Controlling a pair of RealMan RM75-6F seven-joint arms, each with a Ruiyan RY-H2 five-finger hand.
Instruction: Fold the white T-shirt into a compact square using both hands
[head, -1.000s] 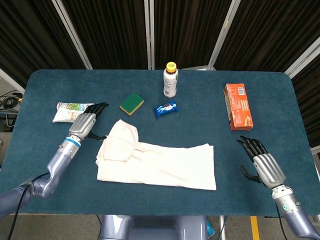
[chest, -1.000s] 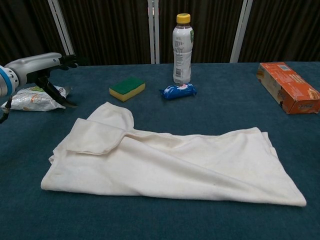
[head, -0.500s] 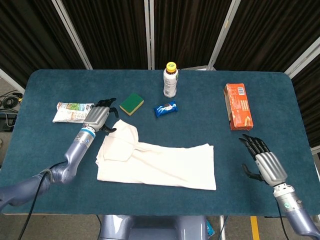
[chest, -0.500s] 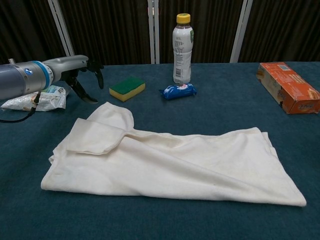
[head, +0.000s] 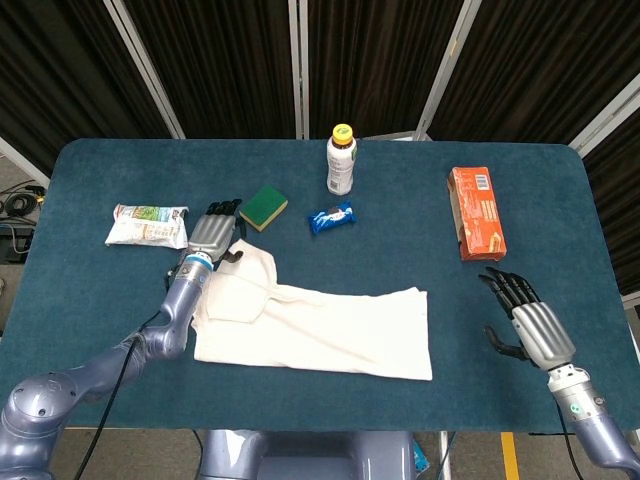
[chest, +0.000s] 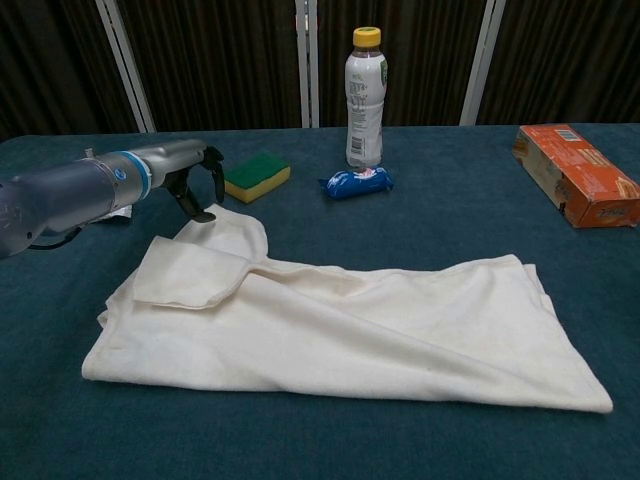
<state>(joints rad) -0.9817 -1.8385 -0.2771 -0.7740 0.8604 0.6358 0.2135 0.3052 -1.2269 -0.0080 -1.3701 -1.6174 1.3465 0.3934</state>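
The white T-shirt (head: 320, 325) (chest: 350, 320) lies partly folded as a long band across the near middle of the blue table (head: 90, 300), with a sleeve flap folded over its left end. My left hand (head: 215, 228) (chest: 195, 175) hangs over the shirt's far left corner, fingers apart and pointing mostly forward, their tips at the cloth's edge; it holds nothing. My right hand (head: 530, 325) is open above the table, well to the right of the shirt, and is seen only in the head view.
Behind the shirt stand a green-yellow sponge (head: 263, 207) (chest: 257, 176), a blue snack packet (head: 331, 218) (chest: 356, 182) and a white bottle (head: 342, 160) (chest: 365, 97). An orange box (head: 475, 212) (chest: 577, 186) lies far right. A white-green packet (head: 147, 225) lies at the left.
My left hand has swung right, from beside the white-green packet to the shirt's far left corner. The right hand has barely shifted. The shirt lies as before.
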